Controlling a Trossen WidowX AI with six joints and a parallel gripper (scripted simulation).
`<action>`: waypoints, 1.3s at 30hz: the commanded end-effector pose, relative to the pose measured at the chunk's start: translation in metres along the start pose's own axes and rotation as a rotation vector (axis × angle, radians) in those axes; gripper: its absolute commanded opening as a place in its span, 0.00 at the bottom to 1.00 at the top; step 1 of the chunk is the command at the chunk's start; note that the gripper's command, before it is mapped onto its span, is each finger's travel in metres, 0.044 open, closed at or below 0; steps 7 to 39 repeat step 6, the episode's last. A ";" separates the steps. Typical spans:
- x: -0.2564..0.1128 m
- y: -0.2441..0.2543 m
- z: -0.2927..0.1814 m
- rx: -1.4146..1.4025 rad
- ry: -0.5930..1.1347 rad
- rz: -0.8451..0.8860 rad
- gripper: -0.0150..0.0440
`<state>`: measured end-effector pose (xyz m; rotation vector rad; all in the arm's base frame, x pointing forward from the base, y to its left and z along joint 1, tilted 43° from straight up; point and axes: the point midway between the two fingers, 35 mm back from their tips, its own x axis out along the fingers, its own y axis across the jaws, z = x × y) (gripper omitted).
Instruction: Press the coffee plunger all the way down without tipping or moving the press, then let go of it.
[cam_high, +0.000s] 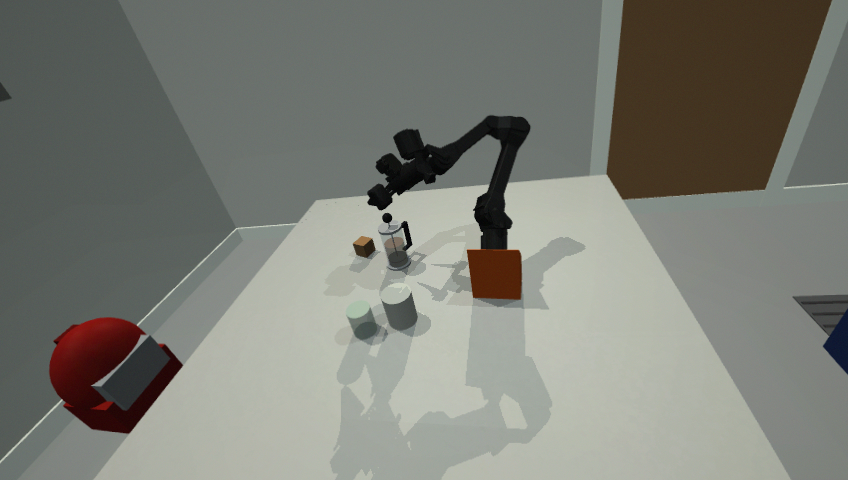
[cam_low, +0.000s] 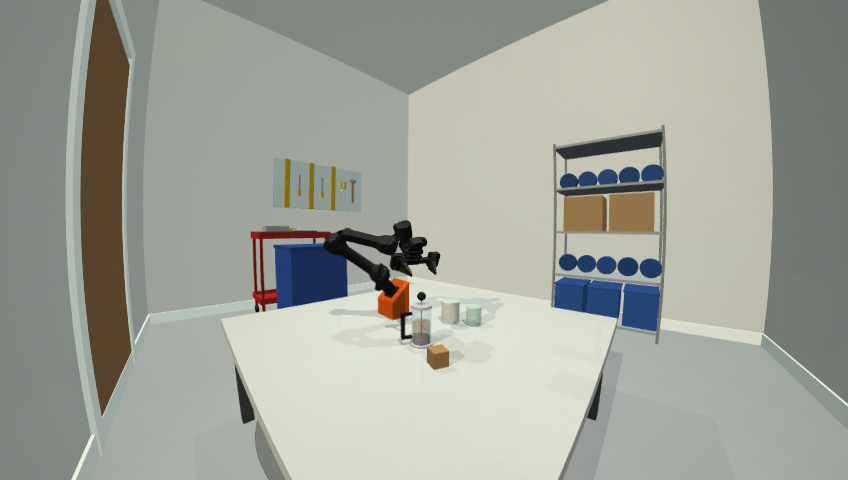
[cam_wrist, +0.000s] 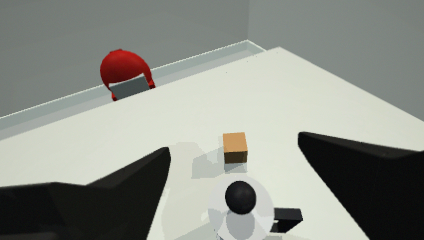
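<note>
The coffee press (cam_high: 393, 252) (cam_low: 421, 330) stands upright on the table, its black handle (cam_high: 407, 236) (cam_low: 405, 326) (cam_wrist: 289, 214) on the side. The black plunger knob (cam_high: 386, 218) (cam_low: 421, 296) (cam_wrist: 240, 197) sits low, just above the lid (cam_high: 384, 229) (cam_wrist: 216, 210); the rod shows inside the clear glass, above and in the brown content. My gripper (cam_high: 379, 198) (cam_low: 421, 274) (cam_wrist: 232, 145) is wide open and empty, a little above the knob. In the wrist view the knob shows low between the two spread fingers, touching neither.
A small orange-brown cube (cam_high: 363, 246) (cam_low: 437, 357) (cam_wrist: 235, 145) lies close to the press, on the side away from the arm's base. A grey-white cylinder (cam_high: 399, 306) (cam_low: 450, 311) and a pale green cylinder (cam_high: 361, 320) (cam_low: 473, 315) stand together to one side. A red helmet-like object (cam_high: 98, 362) (cam_wrist: 124, 67) is beyond the table edge.
</note>
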<state>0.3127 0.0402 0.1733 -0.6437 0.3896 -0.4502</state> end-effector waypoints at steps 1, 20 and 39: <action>-0.005 -0.005 0.002 0.005 0.003 -0.011 1.00; -0.005 -0.005 0.002 0.005 0.003 -0.011 1.00; -0.005 -0.005 0.002 0.005 0.003 -0.011 1.00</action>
